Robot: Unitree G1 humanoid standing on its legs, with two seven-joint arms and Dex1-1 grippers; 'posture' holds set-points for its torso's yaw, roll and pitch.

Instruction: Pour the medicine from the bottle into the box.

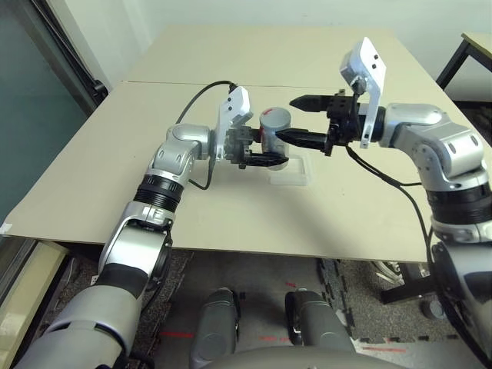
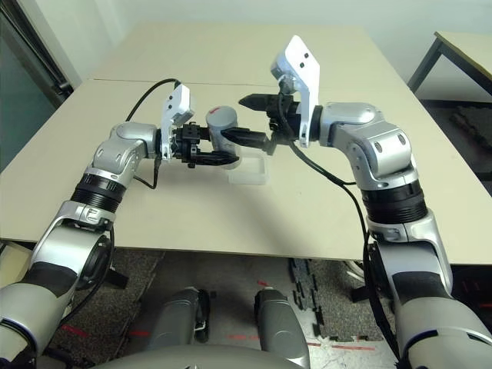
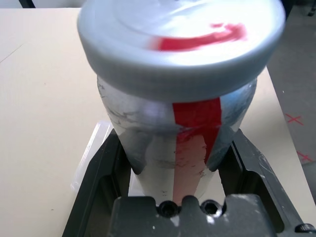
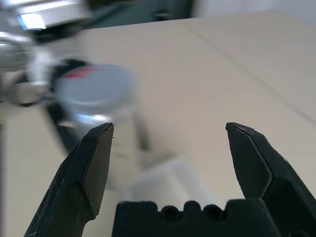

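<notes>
Left eye view, from the left: the silver left arm (image 1: 157, 165) reaches in over the pale table (image 1: 100, 169), a black cable (image 1: 201, 91) looping beside its wrist. At its end the left gripper (image 1: 275, 146) has its two black fingers closed around the bottle (image 3: 163, 143), one on either side of the silver-grey body. The bottle stands close to upright in that grip, its round grey cap (image 3: 177, 74) on top, marked with a red streak. In the left wrist view a red stripe (image 3: 197, 118) runs down the bottle's label, below the cap.

The box (image 1: 300, 180), shallow and clear plastic, rests on the table, partly hidden behind the bottle and left gripper in the eye view. Its uncovered part shows at the bottle's lower right there.

Next comes the right gripper (image 1: 284, 118), its two fingers spread wide with nothing between them. It points across toward the bottle, one fingertip overlapping the bottle's side in the eye view. The bottle is blurred in the right wrist view, so it seems near that finger, but whether they touch I cannot tell. The silver right arm (image 1: 446, 154) extends behind this gripper, and at the far right part of another table (image 1: 478, 41) shows.
</notes>
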